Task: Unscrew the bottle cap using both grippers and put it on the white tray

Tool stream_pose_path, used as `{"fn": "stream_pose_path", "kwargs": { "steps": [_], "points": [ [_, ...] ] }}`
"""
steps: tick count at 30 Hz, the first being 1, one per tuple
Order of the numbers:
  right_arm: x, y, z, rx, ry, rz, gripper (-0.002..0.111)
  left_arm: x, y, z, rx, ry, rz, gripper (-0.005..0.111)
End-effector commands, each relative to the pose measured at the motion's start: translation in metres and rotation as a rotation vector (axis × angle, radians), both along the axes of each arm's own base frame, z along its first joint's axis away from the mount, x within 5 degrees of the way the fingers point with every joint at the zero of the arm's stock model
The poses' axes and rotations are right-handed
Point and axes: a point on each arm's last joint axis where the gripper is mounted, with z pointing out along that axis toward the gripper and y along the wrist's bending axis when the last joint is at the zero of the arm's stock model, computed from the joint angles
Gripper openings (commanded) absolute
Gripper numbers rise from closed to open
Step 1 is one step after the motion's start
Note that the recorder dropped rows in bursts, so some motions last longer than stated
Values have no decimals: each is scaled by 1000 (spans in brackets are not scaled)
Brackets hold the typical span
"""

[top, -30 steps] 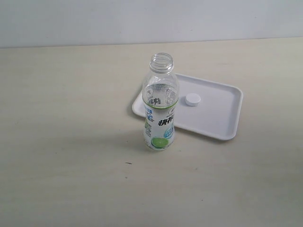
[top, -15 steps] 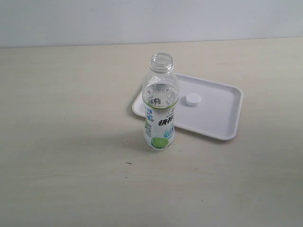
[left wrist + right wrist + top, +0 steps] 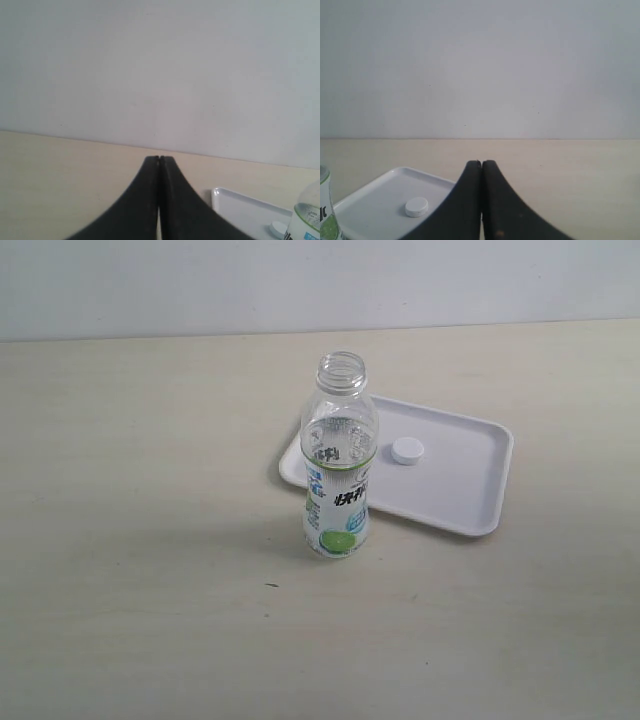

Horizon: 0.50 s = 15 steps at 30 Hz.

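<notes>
The clear bottle [image 3: 338, 462] stands upright and uncapped on the table, just in front of the white tray [image 3: 470, 490]. The small white bottle cap [image 3: 407, 450] lies on the tray, apart from the bottle. Neither arm shows in the exterior view. In the left wrist view my left gripper [image 3: 159, 159] is shut with nothing in it, the tray [image 3: 240, 207] and the bottle [image 3: 307, 217] off to one side. My right gripper [image 3: 481, 163] is also shut and empty in the right wrist view, with the cap [image 3: 416, 207] on the tray [image 3: 375, 205] beside it.
A pale wooden table [image 3: 150, 540] spreads around the bottle and tray. A plain light wall [image 3: 300, 280] rises behind the table's far edge.
</notes>
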Motion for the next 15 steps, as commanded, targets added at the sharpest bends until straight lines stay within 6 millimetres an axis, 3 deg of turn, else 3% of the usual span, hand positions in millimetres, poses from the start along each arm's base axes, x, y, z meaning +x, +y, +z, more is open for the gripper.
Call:
{"fn": "stream_pose_path", "kwargs": {
  "steps": [1, 6, 9, 15],
  "points": [
    [0, 0, -1, -4, -8, -5, 0, -4, 0, 1, 73, -38, 9, 0],
    [0, 0, -1, 0, -8, -5, 0, -25, 4, 8, 102, -177, 66, 0],
    [0, 0, -1, -2, -10, -5, 0, -27, 13, 2, 87, -122, 145, 0],
    [0, 0, -1, 0, -10, -5, 0, -29, 6, 6, 68, -165, 48, 0]
  ]
}}
